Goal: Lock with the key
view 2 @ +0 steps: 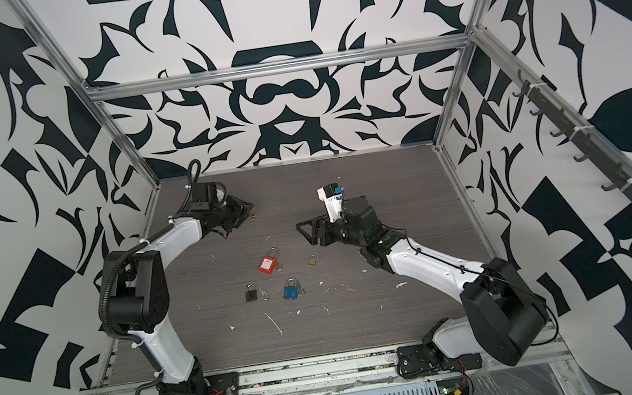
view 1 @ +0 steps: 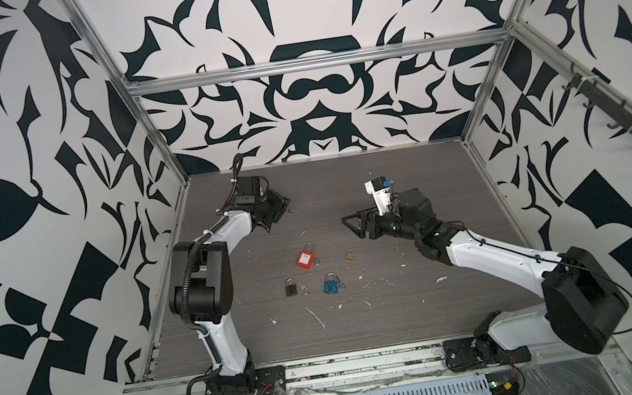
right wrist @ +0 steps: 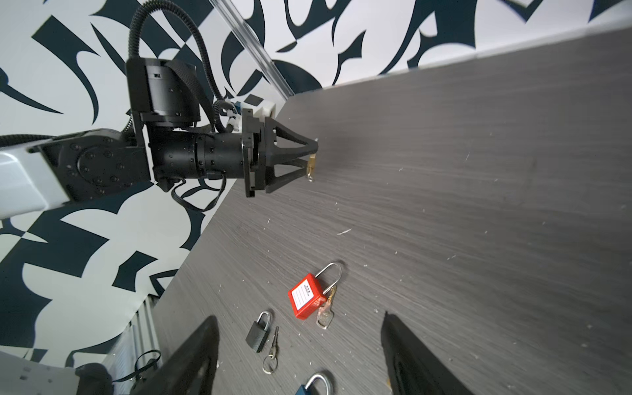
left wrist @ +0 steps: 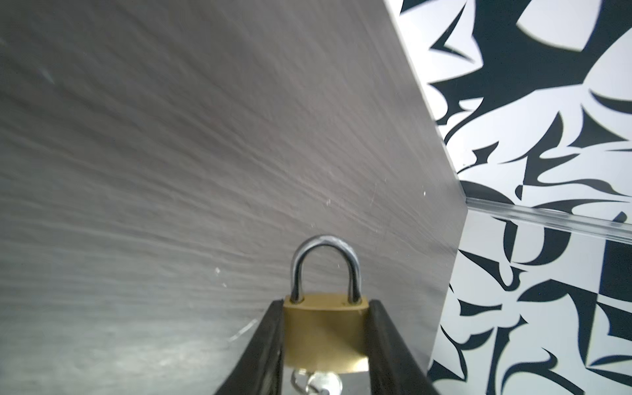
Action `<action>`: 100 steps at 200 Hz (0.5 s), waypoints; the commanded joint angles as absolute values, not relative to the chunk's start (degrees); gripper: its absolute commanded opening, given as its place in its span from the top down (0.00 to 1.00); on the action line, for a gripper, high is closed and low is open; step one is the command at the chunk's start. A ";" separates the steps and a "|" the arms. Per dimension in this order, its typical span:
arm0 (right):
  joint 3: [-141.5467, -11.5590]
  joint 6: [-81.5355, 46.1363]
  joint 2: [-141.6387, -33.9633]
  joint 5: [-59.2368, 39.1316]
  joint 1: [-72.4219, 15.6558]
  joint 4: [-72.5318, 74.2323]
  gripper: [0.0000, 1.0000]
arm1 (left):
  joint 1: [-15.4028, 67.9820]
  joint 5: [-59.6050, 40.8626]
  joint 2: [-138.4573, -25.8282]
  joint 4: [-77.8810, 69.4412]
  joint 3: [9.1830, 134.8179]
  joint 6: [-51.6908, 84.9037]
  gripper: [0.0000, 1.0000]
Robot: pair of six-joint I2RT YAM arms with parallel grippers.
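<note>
Brass padlock (left wrist: pixel 325 328) clamped between left jaws; right jaws stand apart

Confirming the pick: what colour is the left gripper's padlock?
Padlock: brass-gold, silver shackle; clearest in left wrist view.

Robot lab cell: aluminium frame (view 1: pixel 312 62), patterned walls (view 1: pixel 300 7).

The grey wood-grain tabletop (view 1: pixel 425 296) carries four padlocks, all lying flat near its centre. The red padlock (view 1: pixel 305 259) has a flat key (view 1: pixel 316 262) against its body. The small brass padlock (view 1: pixel 350 255) lies apart to the right. Nearer the front, the black padlock (view 1: pixel 290 287) has ringed keys (view 1: pixel 304 289) beside it, and the blue padlock (view 1: pixel 330 284) has a key bunch (view 1: pixel 341 285) beside it. White flecks (view 1: pixel 316 317) are scattered over the surface.
</note>
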State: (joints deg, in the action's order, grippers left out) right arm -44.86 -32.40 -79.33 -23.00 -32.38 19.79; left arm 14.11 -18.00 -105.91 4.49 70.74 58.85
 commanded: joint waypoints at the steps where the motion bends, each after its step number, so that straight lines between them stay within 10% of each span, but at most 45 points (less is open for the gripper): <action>1: -47.15 -37.56 -81.27 -27.55 -32.55 24.15 0.27 | 18.44 -18.99 -102.25 -2.81 69.76 69.78 1.00; 100: -48.58 -27.08 -82.91 -20.92 -32.56 20.16 0.41 | 28.32 -22.55 -106.34 -9.58 73.36 77.73 1.00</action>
State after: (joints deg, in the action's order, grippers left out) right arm -45.01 -30.89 -83.59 -23.51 -32.38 19.97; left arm 27.62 -21.54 -105.84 -6.59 70.70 75.70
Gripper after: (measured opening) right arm 0.610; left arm 0.370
